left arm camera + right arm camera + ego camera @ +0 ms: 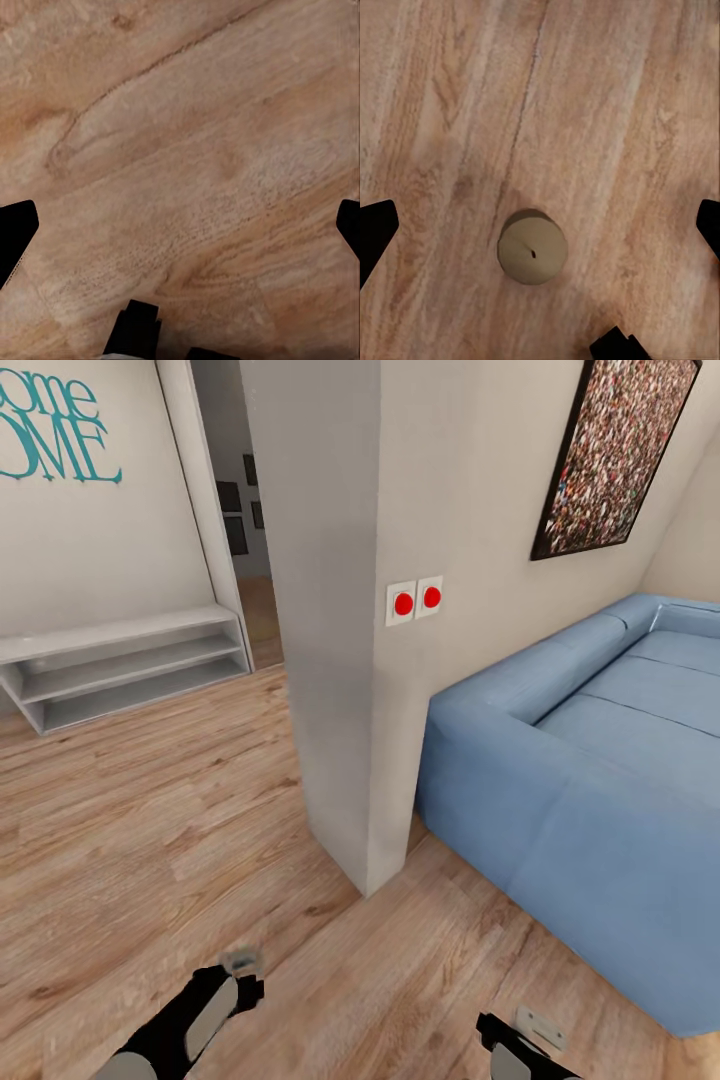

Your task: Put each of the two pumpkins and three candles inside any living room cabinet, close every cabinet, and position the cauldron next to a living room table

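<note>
Candle (pixel 532 247) on floor (pixel 607 112), seen top-down only.

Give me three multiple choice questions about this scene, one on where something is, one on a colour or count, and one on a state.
1. Where does the candle stand?
A. on the wood floor
B. on the sofa
C. on the white shelving

2. How many red buttons are on the wall plate?
A. one
B. two
C. four

3. What state is the right pincer in?
A. shut on the candle
B. shut on nothing
C. open

Answers: 1 A, the right wrist view shows the candle upright on floor planks. 2 B, two red dots sit side by side on the plate beside the blue sofa. 3 C, its dark fingertips stand far apart at both edges, clear of the candle.
</note>
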